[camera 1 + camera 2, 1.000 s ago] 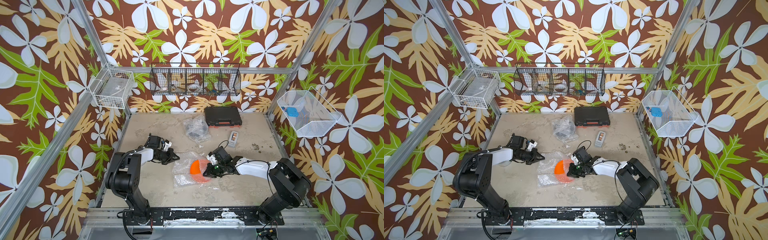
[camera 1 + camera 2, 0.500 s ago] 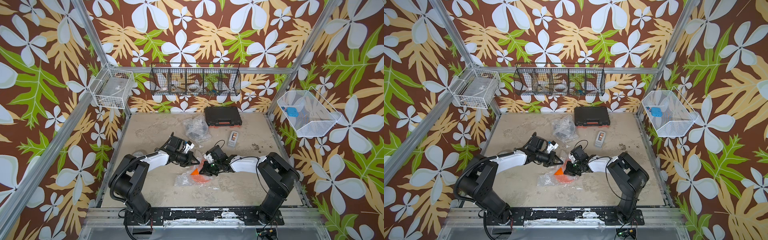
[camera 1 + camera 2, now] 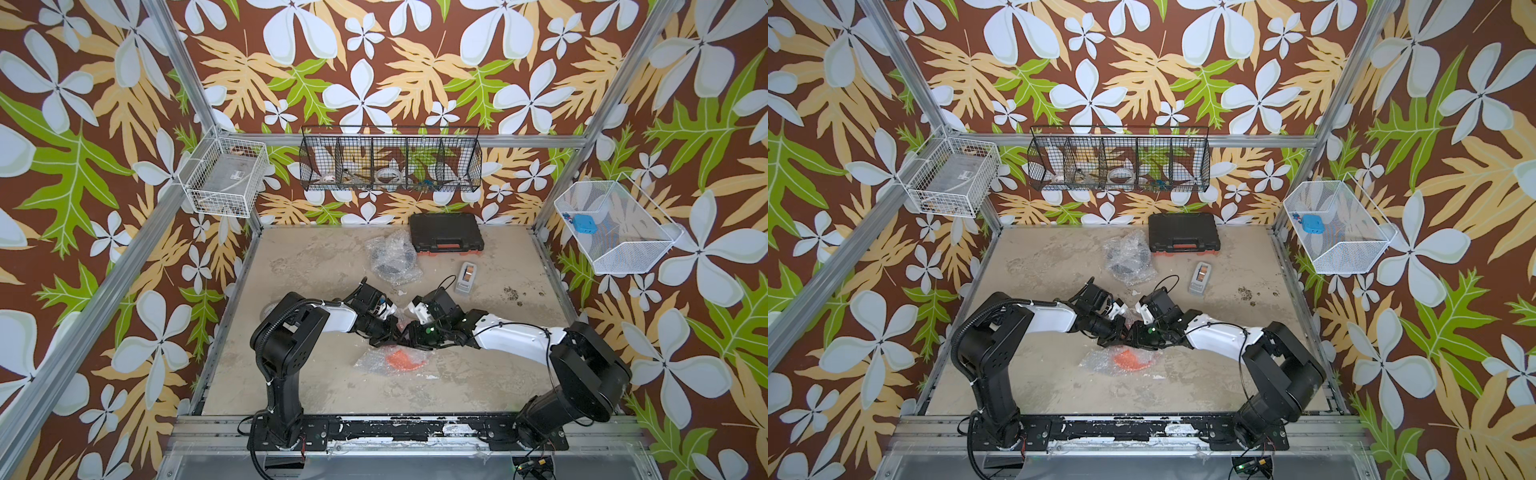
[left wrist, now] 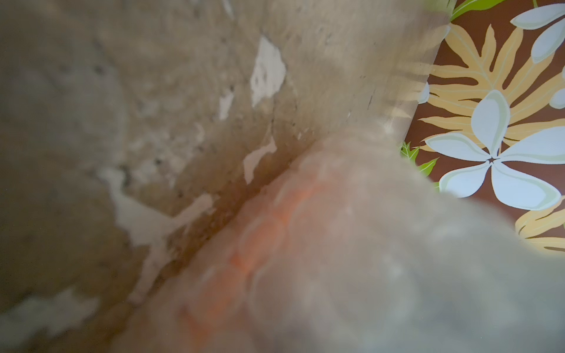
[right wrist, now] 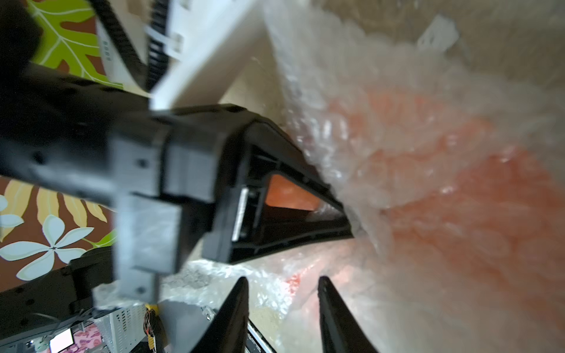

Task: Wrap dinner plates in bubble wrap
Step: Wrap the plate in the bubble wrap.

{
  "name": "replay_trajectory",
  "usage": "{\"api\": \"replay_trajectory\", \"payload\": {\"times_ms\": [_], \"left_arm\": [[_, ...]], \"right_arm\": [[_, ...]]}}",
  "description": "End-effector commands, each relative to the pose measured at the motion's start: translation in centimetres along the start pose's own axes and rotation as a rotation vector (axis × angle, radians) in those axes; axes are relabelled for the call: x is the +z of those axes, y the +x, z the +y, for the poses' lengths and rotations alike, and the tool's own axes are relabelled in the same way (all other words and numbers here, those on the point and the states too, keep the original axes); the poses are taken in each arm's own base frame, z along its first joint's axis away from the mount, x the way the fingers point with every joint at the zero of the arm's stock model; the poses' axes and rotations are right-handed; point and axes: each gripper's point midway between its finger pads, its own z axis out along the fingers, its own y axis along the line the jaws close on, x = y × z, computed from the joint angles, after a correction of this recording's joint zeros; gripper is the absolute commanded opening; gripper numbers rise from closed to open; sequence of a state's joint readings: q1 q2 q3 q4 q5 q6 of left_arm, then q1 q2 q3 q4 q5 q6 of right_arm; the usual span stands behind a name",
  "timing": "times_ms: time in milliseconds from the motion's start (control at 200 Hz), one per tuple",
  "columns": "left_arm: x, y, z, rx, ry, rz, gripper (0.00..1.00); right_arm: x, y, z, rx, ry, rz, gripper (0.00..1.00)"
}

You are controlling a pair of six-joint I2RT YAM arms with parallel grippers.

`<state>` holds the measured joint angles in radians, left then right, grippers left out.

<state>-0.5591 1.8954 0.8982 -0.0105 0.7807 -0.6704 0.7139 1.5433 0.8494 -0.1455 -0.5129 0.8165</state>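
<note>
The glossy orange round dinner plate (image 3: 401,358) is lying toward the near side of the worn beige table (image 3: 478,382), about midway between left and right. A clear, crinkly sheet of bubble wrap (image 3: 369,360) is covering it and spreading out to its left in both top views, so the orange is showing through the plastic only as a patch.

Both arms are reaching in from the two sides and meeting over the plate. The left gripper (image 3: 390,338) is clenched. In the right wrist view its black fingers (image 5: 290,156) are converging to a point that is biting into the edge of the bubble wrap, pinching the plastic. The left wrist view is blurred, with wrap and an orange glow filling the space close to the lens.

The right gripper (image 3: 412,336) is released. In its own wrist view the two dark fingertips (image 5: 238,299) are standing apart with a clear gap, and the wrapped plate is lying just beyond them. Whether they are touching the plastic cannot be told.

Farther back, a second sheet of bubble wrap (image 3: 392,249) is bundled around a black plate (image 3: 388,266), just left of a black plastic case (image 3: 445,237) sitting against the far wall. A grey tape dispenser (image 3: 466,277) is lying to the right of that bundle.
</note>
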Motion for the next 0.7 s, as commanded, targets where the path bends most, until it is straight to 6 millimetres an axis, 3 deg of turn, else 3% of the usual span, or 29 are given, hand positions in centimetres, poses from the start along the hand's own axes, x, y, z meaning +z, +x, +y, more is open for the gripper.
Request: {"api": "replay_trajectory", "payload": {"times_ms": [0,75,160,250,400,525,616,696], "left_arm": [[-0.5,0.6,6.9,-0.080,-0.315,-0.045,0.00],[-0.7,0.7,7.0,-0.083,-0.326,-0.046,0.00],[-1.0,0.5,6.8,-0.076,-0.331,-0.056,0.00],[-1.5,-0.2,5.0,-0.043,-0.299,-0.073,0.00],[-2.7,-1.0,-1.4,0.079,-0.157,-0.092,0.00],[-2.7,0.6,-6.8,0.193,-0.027,-0.037,0.00],[-1.5,2.1,-7.6,0.210,0.014,0.031,0.00],[-0.1,2.7,-5.3,0.163,-0.030,0.070,0.00]], "right_arm": [[-1.6,0.9,-2.9,-0.016,0.136,0.021,0.41],[-2.3,1.7,-4.4,-0.001,0.178,0.036,0.37],[-1.6,3.2,-4.0,0.011,0.094,0.085,0.17],[0.2,4.2,-3.1,0.035,-0.026,0.147,0.00],[2.3,3.6,-4.2,0.061,-0.011,0.164,0.00],[2.9,3.3,-4.4,0.089,-0.010,0.156,0.00],[2.9,3.1,-4.4,0.097,-0.010,0.145,0.00],[2.7,2.9,-4.3,0.104,-0.009,0.133,0.00]]}}
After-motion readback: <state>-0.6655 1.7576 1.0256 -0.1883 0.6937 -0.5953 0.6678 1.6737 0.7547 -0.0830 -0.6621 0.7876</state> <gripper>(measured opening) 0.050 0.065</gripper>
